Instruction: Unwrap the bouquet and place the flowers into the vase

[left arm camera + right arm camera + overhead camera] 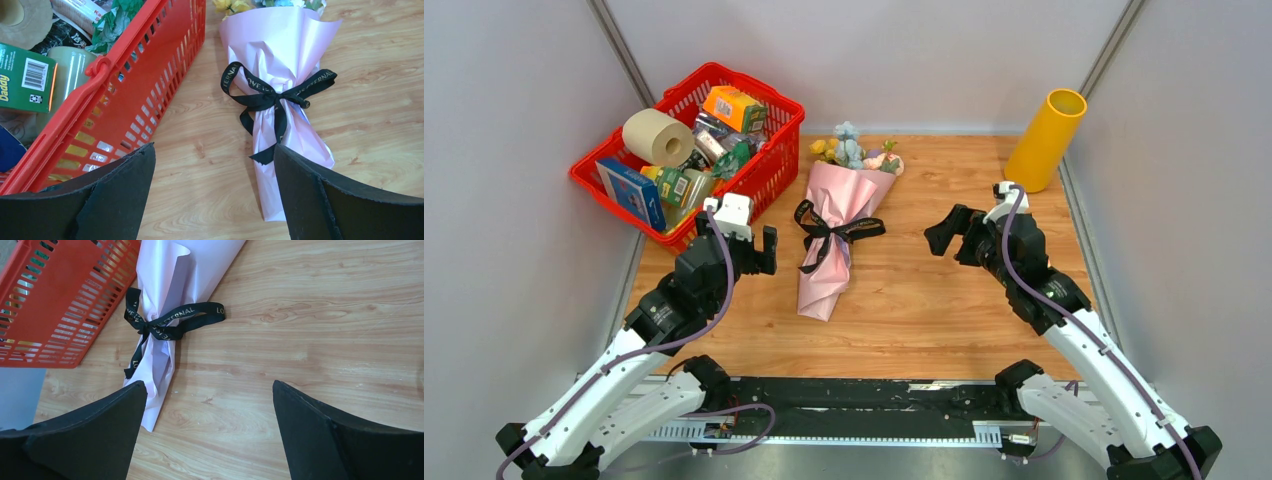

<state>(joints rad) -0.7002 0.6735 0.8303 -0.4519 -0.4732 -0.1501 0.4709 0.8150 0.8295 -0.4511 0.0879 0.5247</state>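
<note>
the left tool [214, 150] fills the bottom of its own wrist view with two black fingers [115, 195] spread wide apart, nothing held between them, just the wrapped bouquet and table [200, 200] in view beyond; the right tool [210, 385] is spread just as wide and also holds and touches nothing. only the top view shows the vase [1044, 140], standing in the far right corner, well apart from both tools. the left wrist view catches the lower edge of the flowers [232, 5] and the goods inside the red basket [150, 75]; the right wrist view gives mostly paper, the bow and the basket's wall. the bouquet [836, 225] lies flat mid-table between the tools, just right of the basket, long axis near to far, blooms toward the back wall and leaning slightly right, pointed tail toward the arms. the black ribbon [834, 232] is tied in a bow around its middle.
</note>
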